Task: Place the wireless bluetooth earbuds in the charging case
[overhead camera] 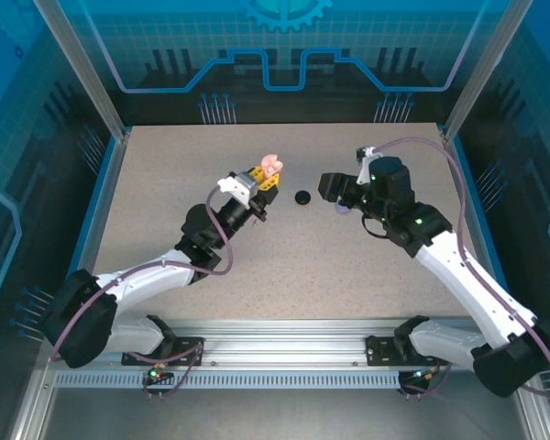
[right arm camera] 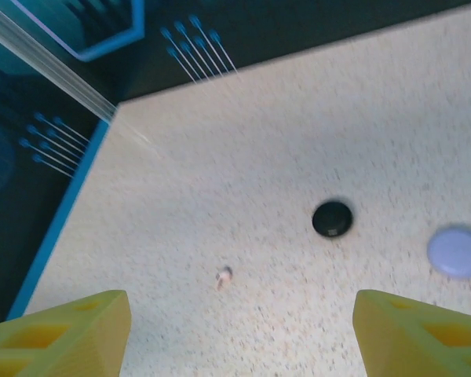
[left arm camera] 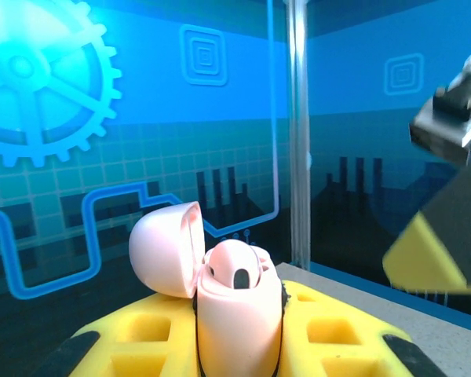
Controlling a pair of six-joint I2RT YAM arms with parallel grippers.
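Speckled tabletop lies beneath: left pincer clamps the open-lidded pink case, right pincer gapes empty.

Robot lab test cell. Speckled surface boxed by blue gear-and-circuit printed panels along top and sides, aluminium posts at upper corners, slotted mounting rail across bottom.

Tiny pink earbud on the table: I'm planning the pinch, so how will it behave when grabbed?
The tiny pale pink earbud is dwarfed by the open right claw, so probably light and easily flicked away. Its rounded body may roll on the speckled table.
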